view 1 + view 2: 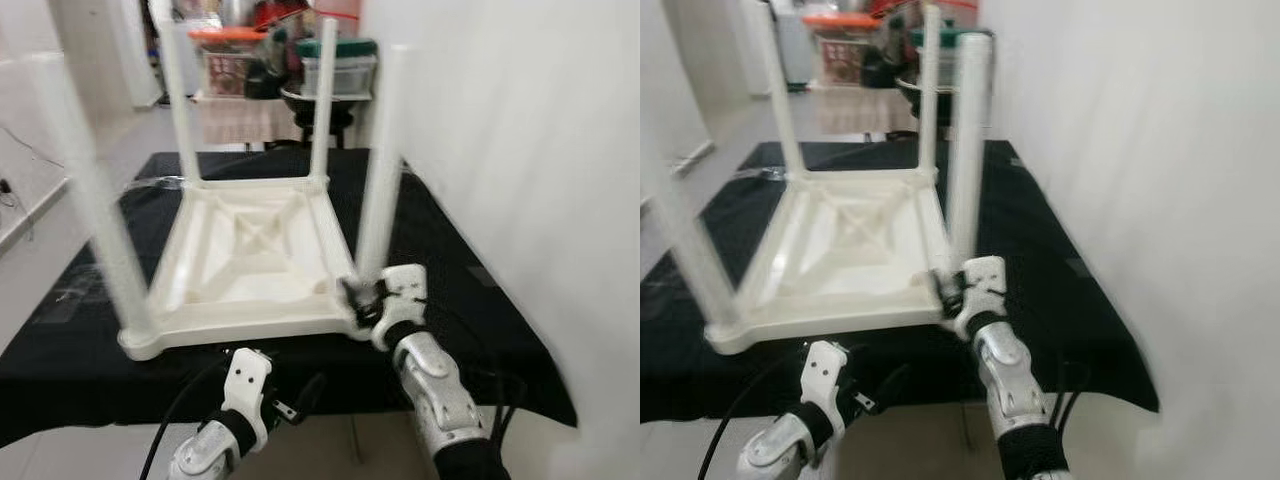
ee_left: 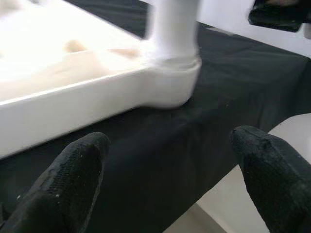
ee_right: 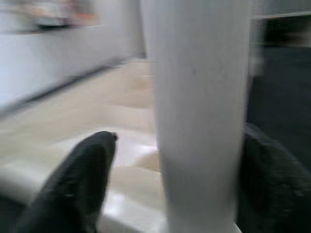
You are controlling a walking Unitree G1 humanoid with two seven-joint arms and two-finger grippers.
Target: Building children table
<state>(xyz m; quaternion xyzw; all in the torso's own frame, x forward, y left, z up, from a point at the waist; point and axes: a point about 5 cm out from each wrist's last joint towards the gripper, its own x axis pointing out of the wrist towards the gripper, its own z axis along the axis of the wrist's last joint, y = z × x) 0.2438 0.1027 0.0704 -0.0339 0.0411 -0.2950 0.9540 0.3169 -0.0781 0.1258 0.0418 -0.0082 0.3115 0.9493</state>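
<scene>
Right gripper (image 1: 365,300), fingers apart, straddles the near leg (image 1: 378,170) of the upturned table (image 1: 245,250); next, probably clamp and seat it

Upturned table (image 1: 250,265) on cloth-covered bench (image 1: 450,260); wall (image 1: 540,150) right (probably storage bins (image 1: 340,60) behind).

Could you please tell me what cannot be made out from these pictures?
- Top of the near left leg: blurred or cut off in the head views.
- Whether the right gripper actually presses the near right leg: motion blur in the right wrist view.
- Shelf items behind: too blurred to name.
</scene>
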